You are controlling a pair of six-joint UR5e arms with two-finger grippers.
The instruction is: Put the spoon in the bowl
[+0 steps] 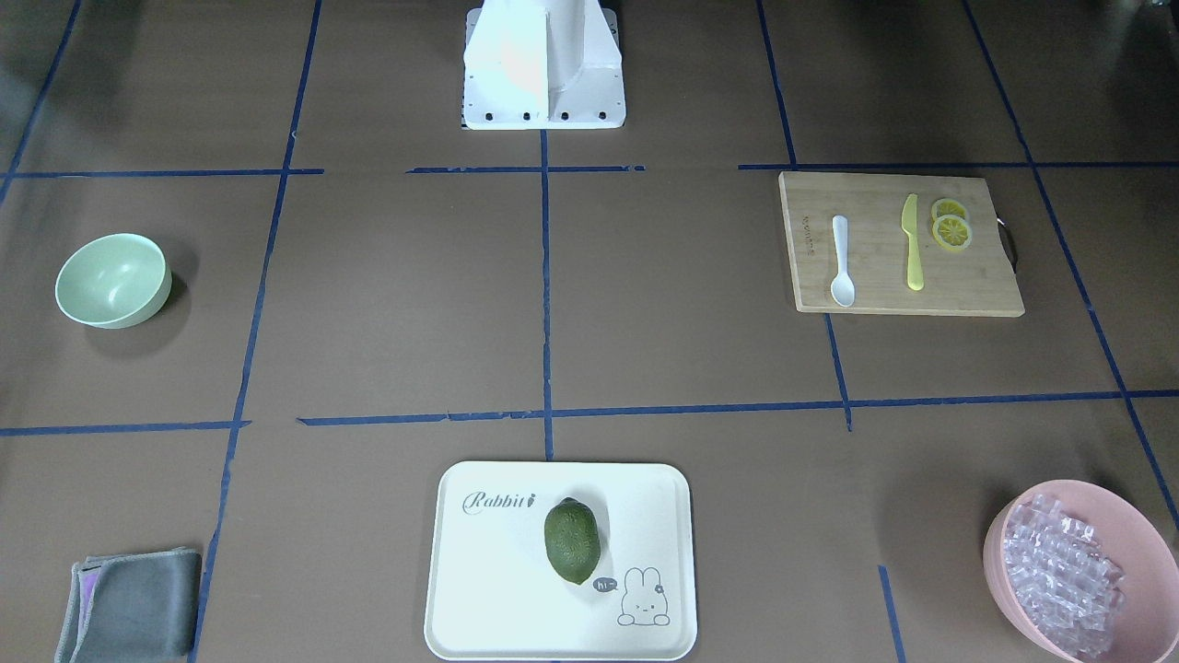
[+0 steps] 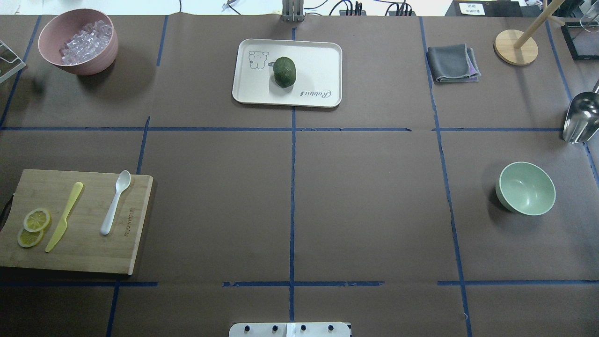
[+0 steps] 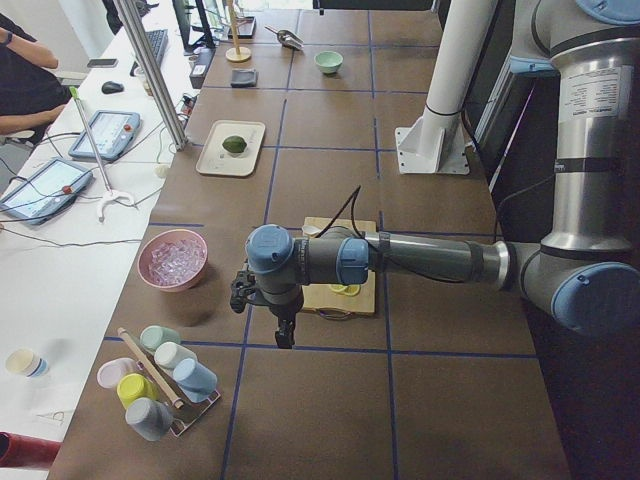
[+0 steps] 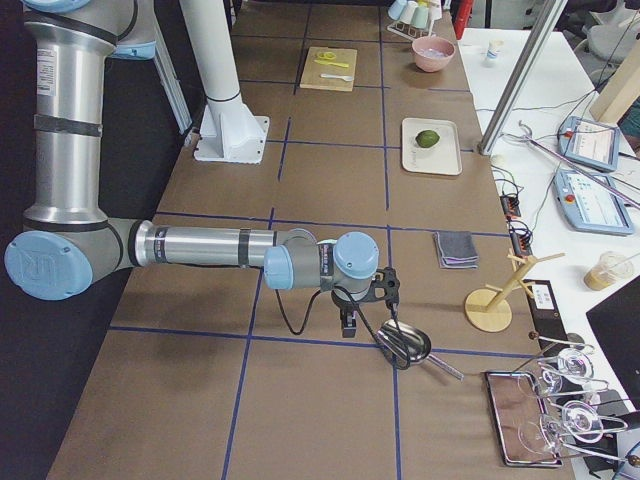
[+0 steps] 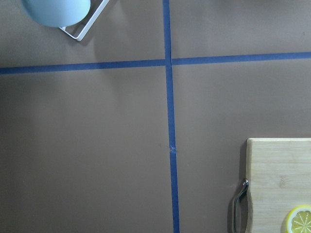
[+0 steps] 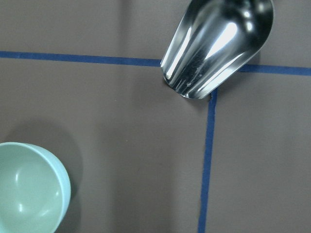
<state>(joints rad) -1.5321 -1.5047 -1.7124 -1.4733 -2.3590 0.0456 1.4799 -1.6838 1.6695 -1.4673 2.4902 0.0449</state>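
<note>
The white plastic spoon lies on the wooden cutting board at the table's left side, scoop pointing away from the robot; it also shows in the front view. The mint-green bowl stands empty and upright at the right side, also seen in the front view and at the right wrist view's lower left. My left gripper hovers off the board's left end, past its handle. My right gripper hovers beyond the bowl near a steel scoop. Both are open.
A yellow knife and lemon slices share the board. A pink bowl of ice cubes, a white tray with a green fruit, a grey cloth, a steel scoop and a cup rack stand around.
</note>
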